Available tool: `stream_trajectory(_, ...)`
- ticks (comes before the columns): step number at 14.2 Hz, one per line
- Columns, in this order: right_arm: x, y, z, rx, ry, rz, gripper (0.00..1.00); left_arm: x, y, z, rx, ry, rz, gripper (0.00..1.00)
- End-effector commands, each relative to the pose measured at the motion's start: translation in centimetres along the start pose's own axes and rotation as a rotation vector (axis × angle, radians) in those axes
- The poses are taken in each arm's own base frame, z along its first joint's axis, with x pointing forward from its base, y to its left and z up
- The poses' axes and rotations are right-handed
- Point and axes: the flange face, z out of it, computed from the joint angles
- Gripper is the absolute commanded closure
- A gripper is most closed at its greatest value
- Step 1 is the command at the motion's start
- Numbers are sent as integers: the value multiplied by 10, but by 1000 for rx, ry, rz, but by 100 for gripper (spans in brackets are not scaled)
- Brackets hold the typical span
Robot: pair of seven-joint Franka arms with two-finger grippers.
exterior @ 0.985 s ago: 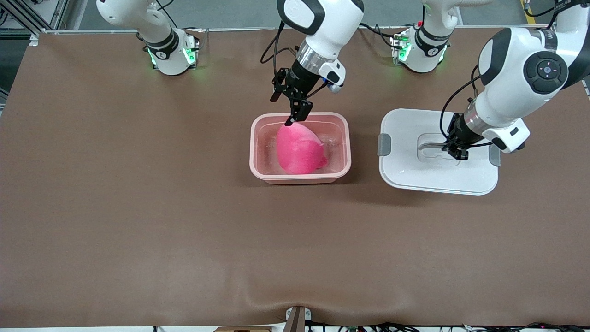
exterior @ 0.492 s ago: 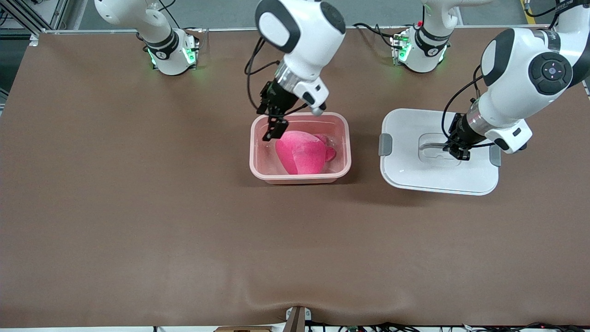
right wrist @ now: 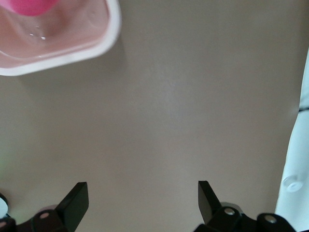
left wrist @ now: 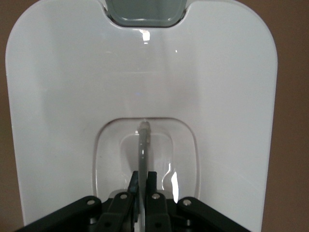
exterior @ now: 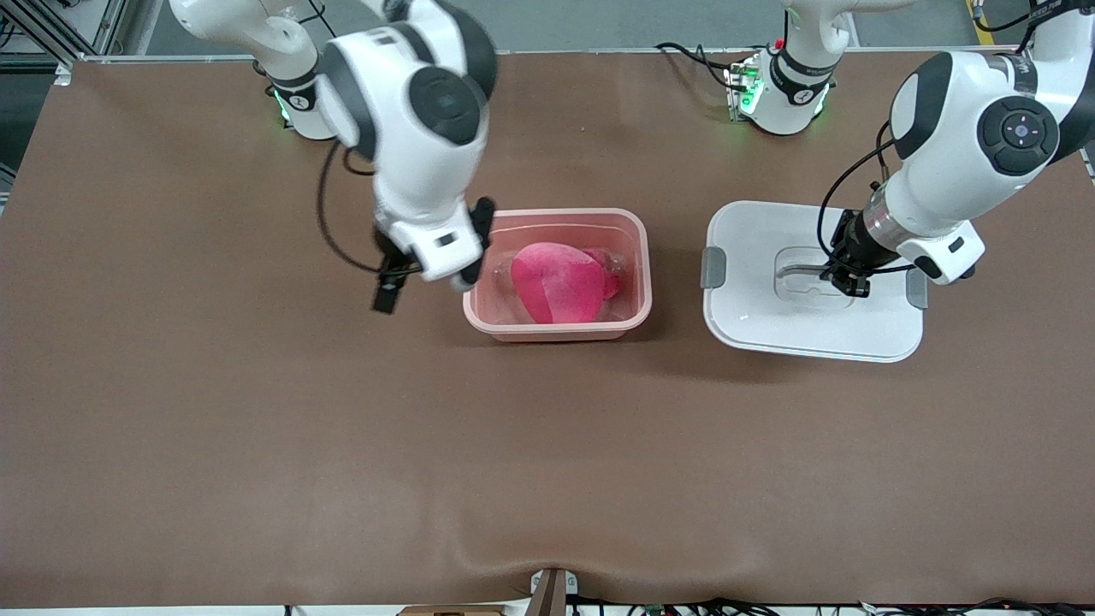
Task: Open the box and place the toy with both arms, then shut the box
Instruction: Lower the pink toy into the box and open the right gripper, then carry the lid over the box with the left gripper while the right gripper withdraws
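- The box sits open on the brown counter, about midway between the two arms' ends, with its long axis running from one arm's end of the counter toward the other.
- The toy lies inside the box, filling most of the middle, so the placing step looks done.
- The lid is held flat in the air above the counter beside the box, toward the left arm's end. The two are apart, with a strip of bare counter between them. The lid's long axis runs the same way as the box's.
- The left gripper is down in the lid's recessed centre. The left wrist view shows its jaws pinched shut on the thin handle that stands up there.
- The right gripper hangs over bare counter just beside the box, toward the right arm's end. Its jaws are spread wide and hold nothing; one corner of the box shows in its wrist view.
- The relation that matters: the box lies from the held lid toward the right arm's end, at much the same nearness to the front camera.
- My judgement is that closing calls for carrying the lid sideways along that line and lowering it onto the box, with little turning needed.
- The left arm is the one placed for it. The right arm appears clear of that path.
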Motion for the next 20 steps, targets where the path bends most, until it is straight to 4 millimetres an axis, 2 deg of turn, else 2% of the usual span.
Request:
stream_trajectory(1, -43, 32, 8, 48, 29, 133, 0, -23, -9, -7, -18, -34, 23, 100)
stream_trajectory(3, -81, 65, 26, 101, 69, 218, 0, -36, -9, -9, -35, -38, 30, 100)
stream_trajectory(5, -128, 99, 49, 173, 118, 317, 0, -53, -9, -6, -36, -40, 20, 100)
stream_trajectory(6, -150, 111, 61, 200, 128, 359, 0, -64, -9, -4, -42, -43, 14, 100)
stream_trajectory(8, -181, 124, 69, 216, 133, 412, 0, -86, -10, -3, -57, -48, -9, 100)
stream_trajectory(10, -208, 127, 73, 233, 122, 485, 0, -101, -11, 0, -63, -53, -20, 100)
stream_trajectory(13, -242, 113, 73, 258, 101, 640, 0, -129, -12, 6, -78, -60, -40, 100)
stream_trajectory(16, -288, 114, 78, 283, 105, 730, 0, -152, -11, 6, -84, -75, -59, 100)
stream_trajectory(19, -338, 111, 80, 335, 145, 812, 0, -179, -12, 18, -83, -32, -76, 100)
stream_trajectory(20, -346, 109, 77, 334, 150, 824, 0, -190, -14, 22, -84, -18, -81, 100)
